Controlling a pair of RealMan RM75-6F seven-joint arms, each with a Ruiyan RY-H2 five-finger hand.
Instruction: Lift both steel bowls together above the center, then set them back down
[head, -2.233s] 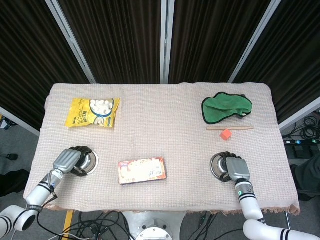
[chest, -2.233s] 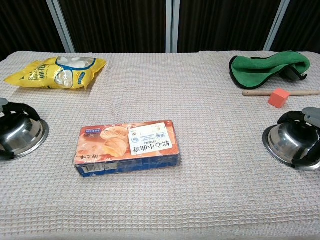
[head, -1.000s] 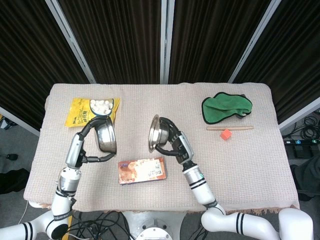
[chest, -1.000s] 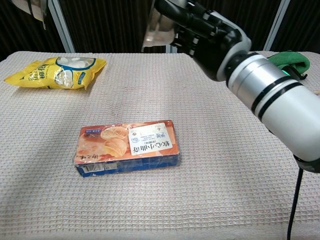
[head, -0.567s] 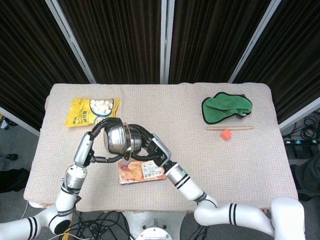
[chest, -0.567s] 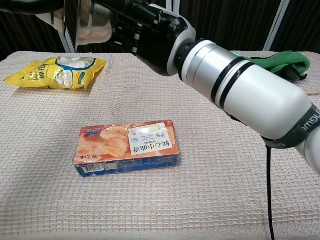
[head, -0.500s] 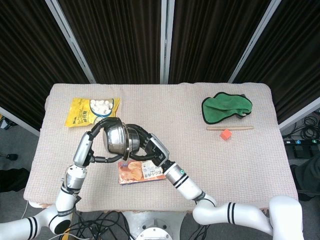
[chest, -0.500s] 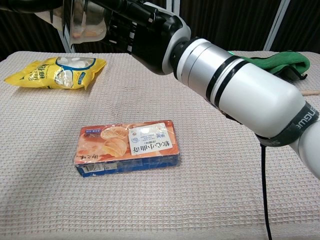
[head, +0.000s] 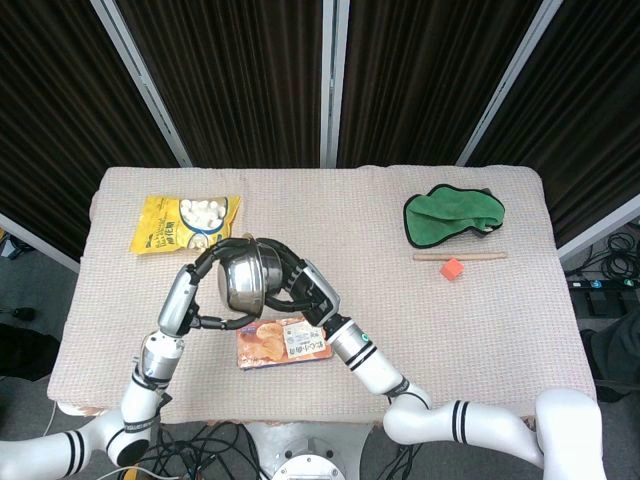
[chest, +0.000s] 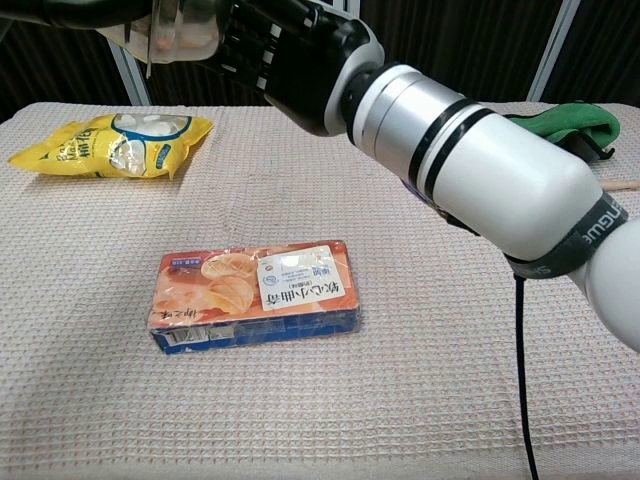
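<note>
I have both steel bowls (head: 246, 277) up in the air, pressed close together so they look almost like one shiny ball from the head view. They hang over the table (head: 400, 230), above the snack box (head: 283, 341), a little to the left of the middle. My left hand (head: 215, 262) is wrapped around the bowl on its side, with dark fingers hooked over the rim. My right hand (head: 300, 288) holds the other bowl from the other side. In the chest view my right hand (chest: 285, 55) is big and close at the top, and just a bit of shiny bowl (chest: 180, 30) peeks out beside it. I think the lifting part is done, or nearly done. What is left is to bring each bowl back down and set it on the table, one to each side. The yellow bag (head: 187, 224) lies just behind the bowls. The green cloth (head: 452, 216), the wooden stick (head: 460, 256) and the orange block (head: 452, 268) are far off on my right.
</note>
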